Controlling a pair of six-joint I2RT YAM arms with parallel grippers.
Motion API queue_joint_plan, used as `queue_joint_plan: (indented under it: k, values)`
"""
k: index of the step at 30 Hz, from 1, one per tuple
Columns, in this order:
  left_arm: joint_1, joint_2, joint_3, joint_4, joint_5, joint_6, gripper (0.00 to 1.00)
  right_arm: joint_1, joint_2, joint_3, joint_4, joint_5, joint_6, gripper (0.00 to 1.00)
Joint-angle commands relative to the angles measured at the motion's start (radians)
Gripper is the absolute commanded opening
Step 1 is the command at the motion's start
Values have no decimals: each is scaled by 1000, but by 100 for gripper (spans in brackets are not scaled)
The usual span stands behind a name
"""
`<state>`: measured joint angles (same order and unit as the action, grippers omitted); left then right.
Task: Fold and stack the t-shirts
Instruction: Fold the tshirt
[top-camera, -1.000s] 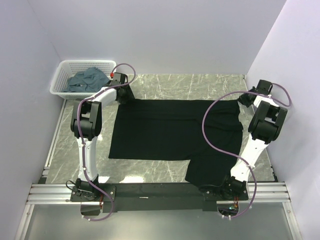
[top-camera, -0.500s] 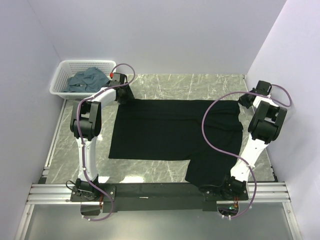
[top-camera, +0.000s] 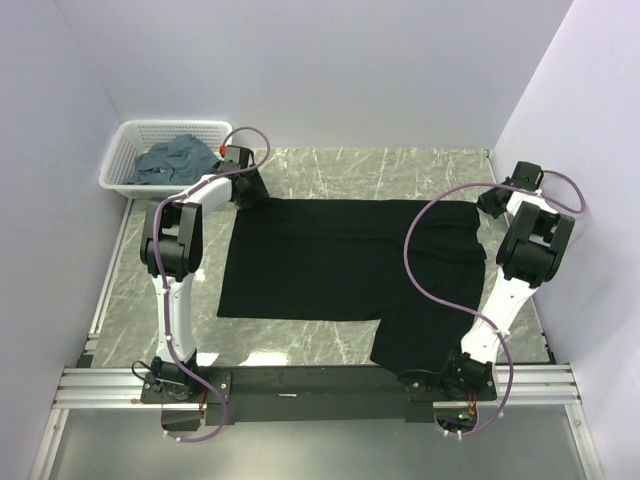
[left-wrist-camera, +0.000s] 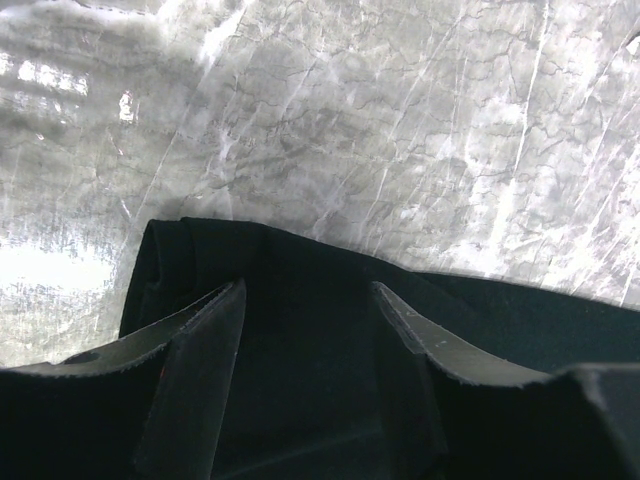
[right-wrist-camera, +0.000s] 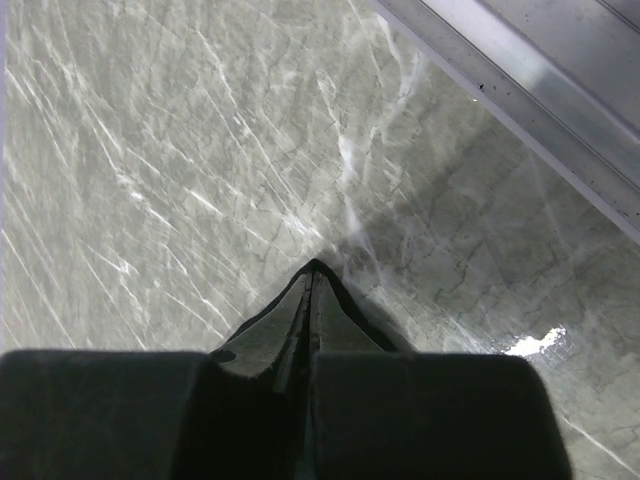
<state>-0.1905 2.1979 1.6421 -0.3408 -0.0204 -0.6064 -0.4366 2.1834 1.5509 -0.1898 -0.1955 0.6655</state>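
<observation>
Lying flat, black t-shirt (top-camera: 330, 260) — beneath left gripper (left-wrist-camera: 307, 288)

Black t-shirt (top-camera: 320, 262) on grey veined marble table (top-camera: 400, 166); white lattice basket (top-camera: 170, 124).

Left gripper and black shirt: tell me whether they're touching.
Cannot tell. The left wrist view shows the open left gripper straddling a corner of the black shirt, but not whether its fingers rest on the cloth.

Left tool (left-wrist-camera: 308, 292) gapes; right tool (right-wrist-camera: 312, 270) pinched closed.
</observation>
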Motion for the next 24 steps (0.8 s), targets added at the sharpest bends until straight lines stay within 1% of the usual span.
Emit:
queue_joint_plan:
  k: [1,2,3,4,6,7,9,10,13,18,23,24]
  values:
    - [71,29,-41,-138,-130,-4,61,-59,-24,21,-17,74,37,6]
    - [71,22,-39,-136,-127,-4,62,-60,-22,24,-22,70,33,12]
    - [71,17,-38,-129,-124,-1,62,-59,-25,26,-23,61,26,14]
    - [68,13,-36,-126,-119,0,64,-59,-36,25,-20,56,16,20]
    - [62,-3,-24,-121,-118,13,67,-59,-50,17,-11,45,6,26]
    - [54,-15,-19,-119,-116,17,68,-57,-63,12,-11,33,0,31]
    - [48,-27,-5,-113,-108,25,71,-57,-74,15,-14,21,-15,36]
    - [40,-41,-1,-112,-107,25,72,-54,-88,14,-23,18,-23,40]
    - [31,-67,19,-116,-101,25,76,-48,-122,9,-48,25,-55,47]
    - [17,-133,21,-115,-92,16,83,-28,-197,-40,-97,51,-102,52]
    - [-7,-234,-10,-129,-124,23,84,16,-318,-117,-141,108,-132,54]
    - [-13,-251,-21,-136,-127,26,84,39,-333,-126,-186,154,-138,54]
